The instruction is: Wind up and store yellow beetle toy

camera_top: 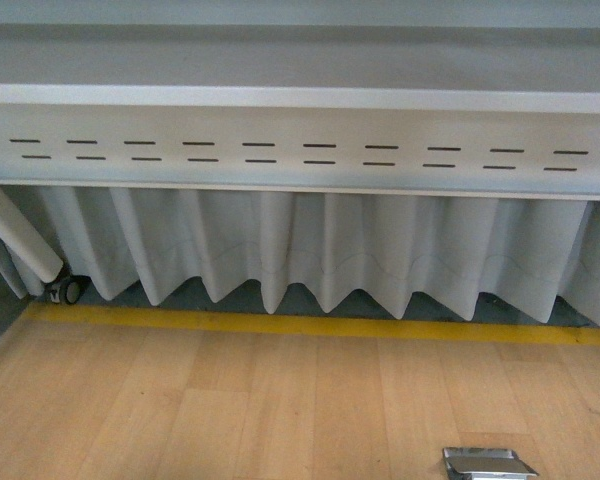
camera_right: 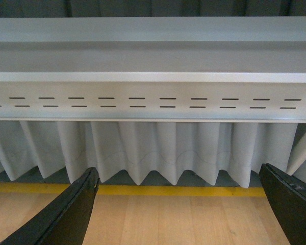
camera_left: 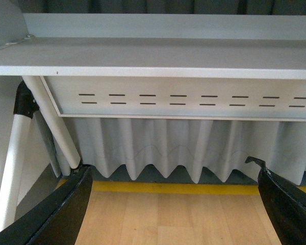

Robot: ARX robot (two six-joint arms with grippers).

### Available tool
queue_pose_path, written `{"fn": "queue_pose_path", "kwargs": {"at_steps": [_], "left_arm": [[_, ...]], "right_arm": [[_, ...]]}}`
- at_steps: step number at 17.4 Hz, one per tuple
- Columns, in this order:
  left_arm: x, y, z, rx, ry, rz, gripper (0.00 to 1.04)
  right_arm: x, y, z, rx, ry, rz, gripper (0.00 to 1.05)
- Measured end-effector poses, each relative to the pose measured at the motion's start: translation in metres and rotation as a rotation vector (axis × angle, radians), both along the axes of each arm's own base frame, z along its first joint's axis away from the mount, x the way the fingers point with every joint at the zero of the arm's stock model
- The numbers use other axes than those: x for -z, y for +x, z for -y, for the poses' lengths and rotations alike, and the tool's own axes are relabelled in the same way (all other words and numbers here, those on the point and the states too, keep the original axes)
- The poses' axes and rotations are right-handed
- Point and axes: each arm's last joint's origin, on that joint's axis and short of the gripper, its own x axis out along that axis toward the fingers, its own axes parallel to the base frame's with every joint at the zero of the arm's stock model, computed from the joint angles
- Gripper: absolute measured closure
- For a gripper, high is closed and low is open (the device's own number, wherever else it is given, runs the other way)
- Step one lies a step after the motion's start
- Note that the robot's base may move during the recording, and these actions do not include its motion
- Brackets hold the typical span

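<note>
- Black fingers [camera_left: 61,214] of left gripper [camera_left: 169,166] fill both lower corners of left wrist view. They're spread wide w/ nothing btwn them, only wood and curtain beyond.
- Right gripper [camera_right: 179,169]: same, jaws wide apart and empty.
- Yellow beetle toy: not in any view, so can't say where it sits. Prob. nearer than front cam's lower edge, but that's a guess.
- Handling (judgement, toy unseen): likely light w/ a hard shell, rounded and smooth, so it may squirt out of the pads. Best pinch is low across the body sides, btwn front and rear wheels, leaving wheels free for winding. Wheels/axles prob. the weak bit, so squeeze gently.
- Cut off: silver metal piece [camera_top: 488,464] at bottom edge of front view, only partly showing. Can't tell what it is or if it matters for storing.
- Storage spot isn't identifiable either.
- Neither arm shows in front view.
- Rest is backdrop: wood surface [camera_top: 230,410], yellow stripe [camera_top: 280,323], pleated grey curtain [camera_top: 330,250] under slotted white panel [camera_top: 310,150], and a caster wheel [camera_top: 68,290] far left.
</note>
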Motion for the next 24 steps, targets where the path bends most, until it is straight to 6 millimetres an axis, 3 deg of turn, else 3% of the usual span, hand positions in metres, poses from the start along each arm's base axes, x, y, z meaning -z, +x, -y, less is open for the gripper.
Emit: {"fn": "queue_pose_path", "kwargs": {"at_steps": [24], "left_arm": [[0.0003, 0.0, 0.0, 0.001, 0.0, -0.003, 0.07]], "right_arm": [[0.0002, 0.0, 0.0, 0.0, 0.0, -0.002, 0.06]]}}
